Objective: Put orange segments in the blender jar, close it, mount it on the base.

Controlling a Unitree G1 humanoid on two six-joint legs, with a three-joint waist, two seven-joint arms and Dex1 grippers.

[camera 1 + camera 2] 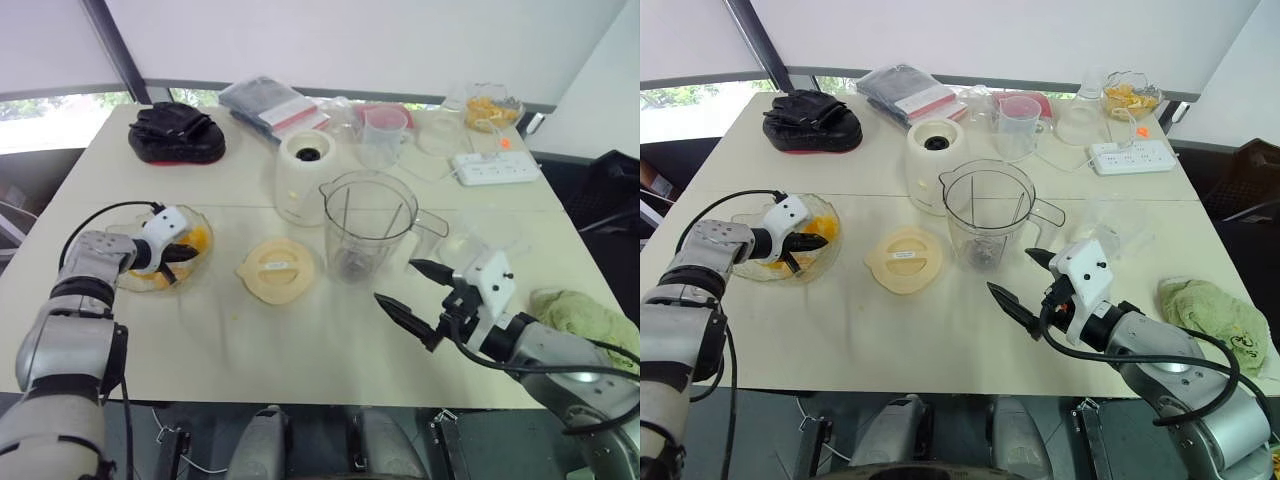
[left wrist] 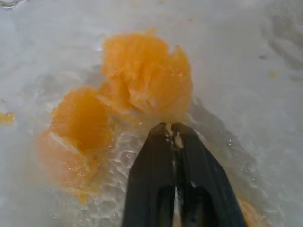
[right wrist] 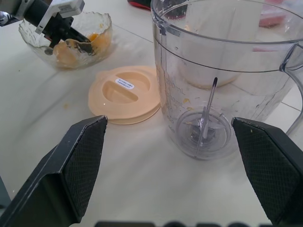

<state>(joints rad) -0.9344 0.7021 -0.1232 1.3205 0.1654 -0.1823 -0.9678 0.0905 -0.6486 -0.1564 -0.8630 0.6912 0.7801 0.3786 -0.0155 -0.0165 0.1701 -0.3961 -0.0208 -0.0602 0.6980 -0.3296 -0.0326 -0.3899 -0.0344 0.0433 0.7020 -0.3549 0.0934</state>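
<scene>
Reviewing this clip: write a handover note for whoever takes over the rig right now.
Left hand: shut, tips in the glass bowl against the orange segments; no clear grip.
Right hand: open, just in front of the blender jar.
Jar upright on the table, no segments inside; lid flat beside it; base behind it.
Done: nothing. Left: load segments, close, mount.

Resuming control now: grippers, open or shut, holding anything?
Left gripper: shut, empty, tips at the orange segments.
Right gripper: open, empty.
</scene>
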